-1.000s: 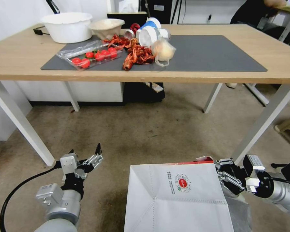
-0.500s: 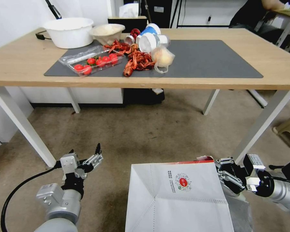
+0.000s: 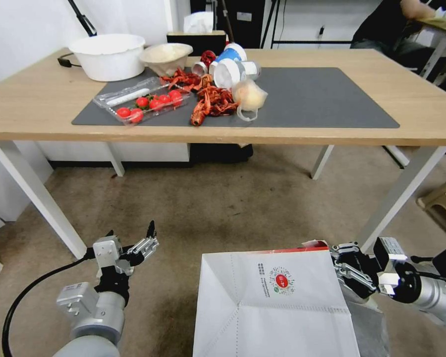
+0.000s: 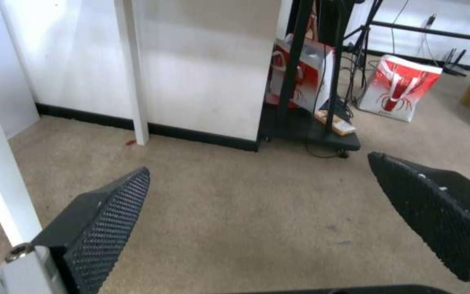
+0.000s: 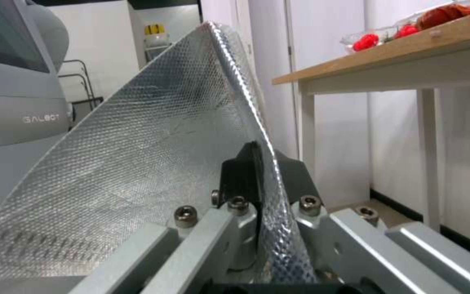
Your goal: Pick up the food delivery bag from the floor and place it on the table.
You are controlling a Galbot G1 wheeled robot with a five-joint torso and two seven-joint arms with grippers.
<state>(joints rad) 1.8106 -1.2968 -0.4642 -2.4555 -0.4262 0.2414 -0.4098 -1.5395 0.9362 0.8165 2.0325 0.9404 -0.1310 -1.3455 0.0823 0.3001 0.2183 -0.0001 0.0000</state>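
Light wood fills the far side of my view: the counter, white-legged, with a dark grey mat whose right half lies bare. Below it spreads the stained carpet floor. Close in front of me is the food delivery bag, white paper with a red side edge and a round red logo, and my right tool has it. My right wrist view shows the fingers clamped on the bag's foil-lined wall. Whether the bag has left the floor, I can't tell; its base is out of sight. My left tool hangs low at my left, spread wide and gripping nothing. So the grasp looks done; raising the bag and setting it on the counter is all yet to do, by my reckoning.
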